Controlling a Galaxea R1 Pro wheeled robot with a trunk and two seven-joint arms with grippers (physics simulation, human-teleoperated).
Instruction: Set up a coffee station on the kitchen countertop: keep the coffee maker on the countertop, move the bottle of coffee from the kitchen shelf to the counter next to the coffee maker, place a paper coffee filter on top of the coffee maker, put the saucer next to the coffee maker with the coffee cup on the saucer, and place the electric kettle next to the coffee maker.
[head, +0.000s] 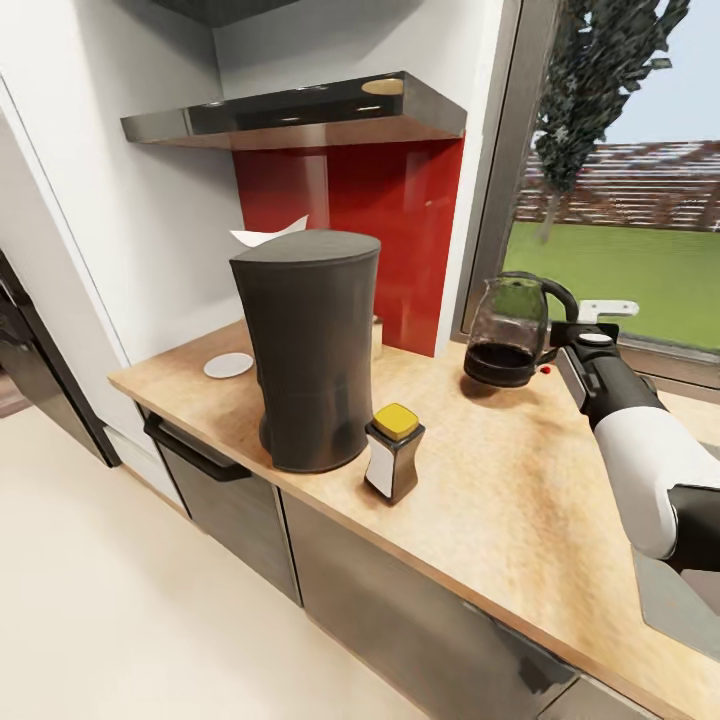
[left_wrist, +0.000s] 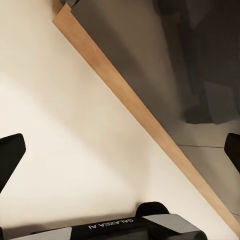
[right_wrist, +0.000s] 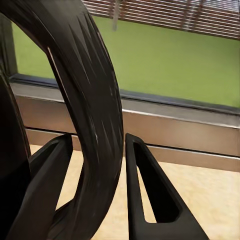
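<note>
The tall dark coffee maker (head: 305, 350) stands on the wooden countertop (head: 500, 500). A white paper filter (head: 268, 235) shows at its top rear edge. In front of it to the right is the coffee bottle (head: 394, 452) with a yellow lid, and left of it lies the white saucer (head: 228, 365). My right gripper (head: 562, 335) (right_wrist: 98, 139) is shut on the black handle (right_wrist: 95, 100) of the glass electric kettle (head: 508, 335), which is low over the counter by the window. My left gripper (left_wrist: 120, 150) is open over the floor by the counter's edge (left_wrist: 135, 105).
A steel range hood (head: 300, 115) and red backsplash (head: 400, 230) sit behind the coffee maker. A window (head: 620, 250) lines the back right. Cabinet fronts with a dark handle (head: 190, 450) run under the counter. A small beige object (head: 377, 335) peeks out behind the coffee maker.
</note>
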